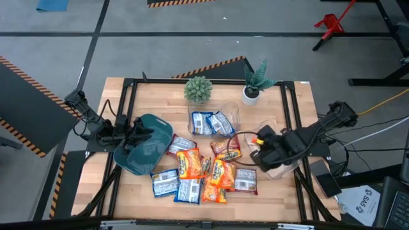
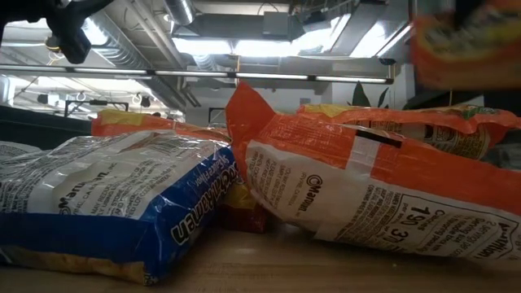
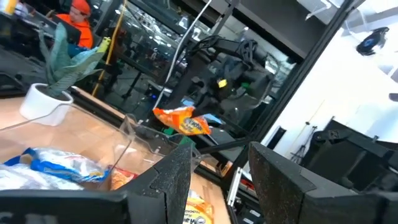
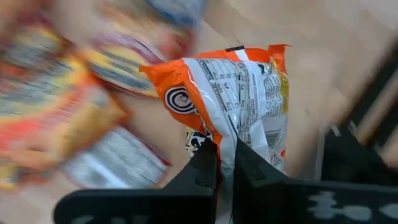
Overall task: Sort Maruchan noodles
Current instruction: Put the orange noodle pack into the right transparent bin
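- High view, sorted so far: two blue-and-white packets [image 1: 211,122] lie in a clear tub [image 1: 235,116] just beyond the heap, on its far side.
- Left to sort: the heap of Maruchan noodles [image 1: 203,174] on the bench [image 1: 300,102], about ten packets of blue-and-white, orange-yellow and red-brown, overlapping one another. By my judgement the sorting is early, most of it undone.
- In hand: the right tool [image 4: 225,163], at the heap's right edge, is pinched narrow on the lower seam of an orange packet [image 4: 239,87], which hangs lifted off the bench. A second clear tub [image 1: 281,167] sits under that arm, beside the heap.
- Left tool [image 3: 219,177]: fingers stand apart and empty, over a dark teal bin [image 1: 146,148] touching the heap's left side.
- Beyond the heap: two potted plants, one round [image 1: 198,89] and one spiky in a white pot [image 1: 253,88].
- Hard to make out: the right arm covers the second tub, so its contents cannot be told. Low view is filled by two near packets; the rest of the heap is mostly hidden. Right wrist view blurs the packets behind the held one. Exact packet count is uncertain where they overlap.
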Robot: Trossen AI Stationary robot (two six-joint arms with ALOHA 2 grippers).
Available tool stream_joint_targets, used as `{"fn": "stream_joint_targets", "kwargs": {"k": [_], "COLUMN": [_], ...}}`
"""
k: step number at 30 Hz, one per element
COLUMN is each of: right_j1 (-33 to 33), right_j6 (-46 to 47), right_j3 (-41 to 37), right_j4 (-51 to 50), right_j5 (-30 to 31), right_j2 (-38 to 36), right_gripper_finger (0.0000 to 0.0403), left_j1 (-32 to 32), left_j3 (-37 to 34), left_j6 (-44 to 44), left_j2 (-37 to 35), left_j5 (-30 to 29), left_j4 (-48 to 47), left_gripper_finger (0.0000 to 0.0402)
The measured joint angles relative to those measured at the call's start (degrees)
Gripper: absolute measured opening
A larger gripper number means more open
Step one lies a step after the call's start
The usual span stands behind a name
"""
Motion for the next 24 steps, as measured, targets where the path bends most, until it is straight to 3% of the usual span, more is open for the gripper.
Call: {"fn": "stream_joint_targets", "kwargs": {"k": [7, 24], "right_j1": [0.07, -3.59], "right_j6": [3.27, 1.04], "right_j3": [-10.9, -19.68], "right_j4": [0.24, 8.89], "right_j5": [-4.36, 0.17], "right_j2": [-1.77, -1.77], "right_gripper_finger": [0.0, 0.0], "left_j1": [0.0, 0.0], "left_j3": [0.0, 0.0], "left_j6": [1.81, 1.92], "left_j2": [0.0, 0.0], "left_j5": [-4.32, -8.56], "left_j4": [-0.24, -1.22], "left_gripper_finger": [0.0154, 0.0154]}}
